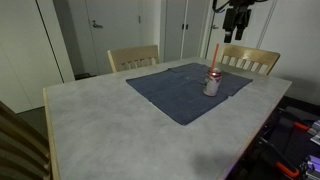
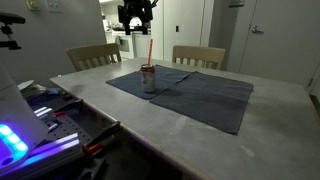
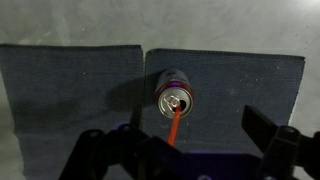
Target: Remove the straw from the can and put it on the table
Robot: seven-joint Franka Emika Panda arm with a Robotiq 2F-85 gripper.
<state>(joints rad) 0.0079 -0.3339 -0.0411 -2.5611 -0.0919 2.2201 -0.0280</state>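
The silver can (image 1: 212,84) stands upright on the dark blue mat (image 1: 180,90), with the red straw (image 1: 215,55) sticking up out of its top. Both also show in an exterior view, the can (image 2: 149,80) and the straw (image 2: 151,50). My gripper (image 1: 238,22) hangs high above and behind the can, apart from the straw; it also shows in an exterior view (image 2: 137,18). In the wrist view I look straight down on the can (image 3: 175,98) and the straw (image 3: 174,127). The gripper's fingers (image 3: 185,150) are spread wide and empty.
The mat lies on the light grey marbled table (image 1: 100,120), also in an exterior view (image 2: 180,130). Two wooden chairs (image 1: 133,57) (image 1: 250,58) stand at the far side. A bench with tools and lights (image 2: 40,120) is beside the table.
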